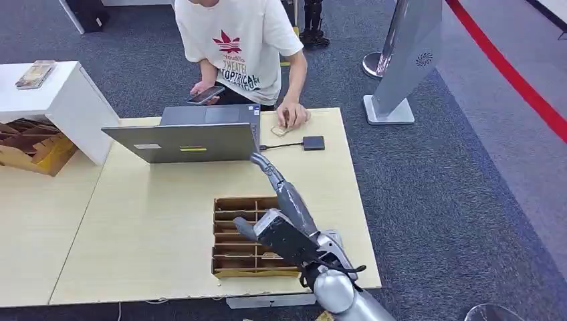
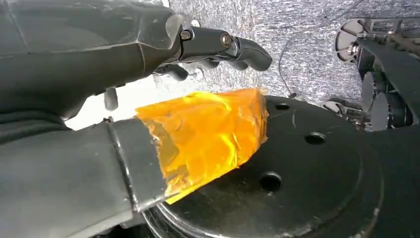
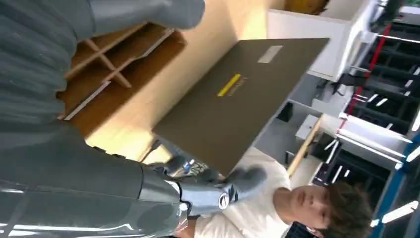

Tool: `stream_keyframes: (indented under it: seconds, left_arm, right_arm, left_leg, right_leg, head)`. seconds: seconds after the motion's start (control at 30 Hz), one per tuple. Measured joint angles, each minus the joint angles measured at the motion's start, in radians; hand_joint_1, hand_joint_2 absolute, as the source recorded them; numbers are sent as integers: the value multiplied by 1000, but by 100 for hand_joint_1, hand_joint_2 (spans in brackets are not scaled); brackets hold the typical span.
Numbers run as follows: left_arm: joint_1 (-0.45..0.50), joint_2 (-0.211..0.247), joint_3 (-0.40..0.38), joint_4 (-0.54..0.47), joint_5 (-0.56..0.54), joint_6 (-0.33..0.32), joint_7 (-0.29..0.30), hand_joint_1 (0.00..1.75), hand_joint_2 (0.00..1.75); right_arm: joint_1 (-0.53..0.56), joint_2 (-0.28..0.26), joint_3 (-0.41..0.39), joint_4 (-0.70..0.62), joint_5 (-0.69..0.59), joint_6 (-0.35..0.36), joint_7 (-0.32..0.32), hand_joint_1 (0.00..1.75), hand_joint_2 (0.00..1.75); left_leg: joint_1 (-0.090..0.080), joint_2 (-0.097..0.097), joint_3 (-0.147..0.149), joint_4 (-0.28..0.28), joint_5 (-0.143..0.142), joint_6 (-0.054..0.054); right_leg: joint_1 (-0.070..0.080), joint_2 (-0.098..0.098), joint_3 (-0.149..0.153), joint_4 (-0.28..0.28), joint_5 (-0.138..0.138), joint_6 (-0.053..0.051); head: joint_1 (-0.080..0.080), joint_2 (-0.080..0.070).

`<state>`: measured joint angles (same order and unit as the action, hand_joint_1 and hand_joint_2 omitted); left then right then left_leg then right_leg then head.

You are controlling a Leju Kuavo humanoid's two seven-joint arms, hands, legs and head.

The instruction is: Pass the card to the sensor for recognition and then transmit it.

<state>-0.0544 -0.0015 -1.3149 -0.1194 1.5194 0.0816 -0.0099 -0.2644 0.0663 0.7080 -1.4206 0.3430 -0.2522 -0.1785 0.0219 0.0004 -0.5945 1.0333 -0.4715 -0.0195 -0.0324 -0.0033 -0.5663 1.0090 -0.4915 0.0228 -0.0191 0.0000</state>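
Note:
My right hand (image 1: 283, 195) reaches out high over the table, past a wooden divided box (image 1: 239, 235), its fingers (image 1: 262, 162) stretched toward the laptop's corner. In the right wrist view the same hand (image 3: 198, 193) holds nothing, fingers (image 3: 242, 179) spread below the laptop lid (image 3: 237, 99). A small black sensor (image 1: 313, 142) lies on the table, cabled to the laptop (image 1: 187, 140). Just left of it, a person's hand (image 1: 293, 116) rests on a pale card (image 1: 279, 130). My left hand (image 2: 124, 59) hangs down empty, its thumb (image 2: 208, 134) wrapped in orange tape.
A person (image 1: 241, 40) sits behind the table (image 1: 134, 221) holding a phone (image 1: 206, 94). At the left are a white cabinet (image 1: 60, 100) and a cardboard box (image 1: 30, 144). A grey stand (image 1: 408, 60) rises on the carpet at the right.

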Motion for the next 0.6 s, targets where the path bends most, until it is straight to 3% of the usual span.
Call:
stream_keyframes:
  seconds: [0.03, 0.07, 0.1, 0.17, 0.47, 0.5, 0.6]
  left_arm:
    - [1, 0, 2, 0, 0, 0, 0, 0, 0]
    - [1, -1, 6, 1, 0, 0, 0, 0, 0]
    - [1, -2, 9, 1, 0, 0, 0, 0, 0]
    - [0, -3, 14, 1, 0, 0, 0, 0, 0]
    - [0, -6, 14, 2, 1, 2, 1, 0, 0]
    - [0, -6, 14, 2, 1, 2, 1, 0, 0]
    - [0, -6, 14, 2, 1, 2, 1, 0, 0]
  right_arm:
    - [10, -9, 2, -6, 6, 0, 1, 86, 175]
    - [17, -16, 3, -11, 10, 0, 1, 141, 175]
    - [21, -21, 5, -15, 12, 0, 1, 168, 175]
    - [28, -30, 7, -22, 14, 0, 3, 175, 175]
    - [35, -50, 11, -27, 143, -34, 20, 173, 175]
    - [35, -52, 12, -27, 162, -42, 24, 169, 175]
    - [34, -57, 20, -27, 259, -66, 45, 131, 175]
  left_leg:
    - [0, 0, 0, 0, 0, 0]
    - [0, 0, 0, 0, 0, 0]
    - [0, 0, 0, 0, 0, 0]
    - [0, 0, 0, 0, 0, 0]
    - [0, 0, 0, 0, 0, 0]
    - [0, 0, 0, 0, 0, 0]
    - [0, 0, 0, 0, 0, 0]
  right_leg:
    - [0, 0, 0, 0, 0, 0]
    - [0, 0, 0, 0, 0, 0]
    - [0, 0, 0, 0, 0, 0]
    - [0, 0, 0, 0, 0, 0]
    - [0, 0, 0, 0, 0, 0]
    - [0, 0, 0, 0, 0, 0]
    - [0, 0, 0, 0, 0, 0]
  head:
    - [0, 0]
    - [0, 0]
    - [0, 0]
    - [0, 0]
    - [0, 0]
    - [0, 0]
    - [0, 0]
